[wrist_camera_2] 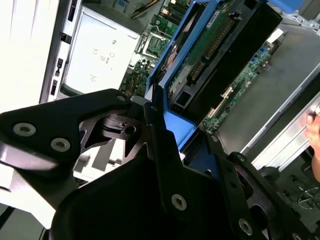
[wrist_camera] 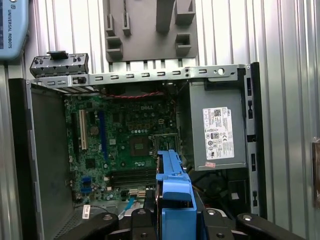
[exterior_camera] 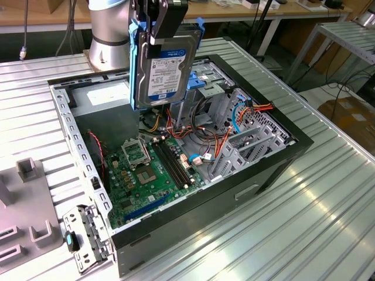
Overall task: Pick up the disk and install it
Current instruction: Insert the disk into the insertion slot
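Note:
The disk [exterior_camera: 166,67] hangs upright above the open computer case [exterior_camera: 275,170], label side facing the exterior view, with blue rails along its edges. My gripper [exterior_camera: 159,26] is shut on its top end. In the second wrist view the disk [wrist_camera_2: 235,55] stretches away from the gripper [wrist_camera_2: 160,127], its green circuit side and connectors showing. In the first wrist view the disk's blue end [wrist_camera: 175,185] sits between the black fingers [wrist_camera: 220,225], over the motherboard [wrist_camera: 125,145].
A grey drive cage with a light-blue latch plate [exterior_camera: 208,88] stands inside the case at the back. Orange and blue cables [exterior_camera: 234,126] run beside it. The power supply [wrist_camera: 215,130] fills one corner. A grey fixture [exterior_camera: 26,205] lies on the table at the exterior view's left.

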Robot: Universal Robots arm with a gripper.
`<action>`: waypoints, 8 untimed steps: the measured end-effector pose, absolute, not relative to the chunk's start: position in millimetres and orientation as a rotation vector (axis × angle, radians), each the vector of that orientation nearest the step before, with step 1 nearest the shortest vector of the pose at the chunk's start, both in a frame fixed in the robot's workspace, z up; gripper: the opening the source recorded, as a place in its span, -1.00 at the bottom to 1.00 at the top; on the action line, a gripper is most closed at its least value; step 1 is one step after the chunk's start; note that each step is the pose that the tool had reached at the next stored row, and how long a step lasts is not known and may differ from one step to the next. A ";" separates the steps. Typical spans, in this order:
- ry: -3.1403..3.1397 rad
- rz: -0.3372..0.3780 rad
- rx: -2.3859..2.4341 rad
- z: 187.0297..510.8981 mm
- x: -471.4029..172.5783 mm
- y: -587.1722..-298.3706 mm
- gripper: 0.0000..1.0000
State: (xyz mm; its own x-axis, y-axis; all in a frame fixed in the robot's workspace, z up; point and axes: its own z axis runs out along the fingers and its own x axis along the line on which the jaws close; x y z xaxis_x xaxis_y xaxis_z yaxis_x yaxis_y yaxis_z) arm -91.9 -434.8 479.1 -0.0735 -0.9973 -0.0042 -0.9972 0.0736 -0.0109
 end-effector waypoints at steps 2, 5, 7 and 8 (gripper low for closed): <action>2.294 -0.008 -2.131 479.1 -91.9 -435.5 -0.26; 2.294 -0.008 -2.131 479.1 -91.9 -436.9 -0.26; 2.294 -0.008 -2.131 479.1 -91.9 -438.1 -0.26; 2.294 -0.008 -2.131 479.2 -91.9 -439.0 -0.26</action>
State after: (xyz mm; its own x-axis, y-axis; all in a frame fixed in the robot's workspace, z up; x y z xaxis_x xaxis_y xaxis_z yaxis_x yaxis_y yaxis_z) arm -91.9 -439.0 479.2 -0.0736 -0.9973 -0.0041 -0.9972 0.0736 -0.0108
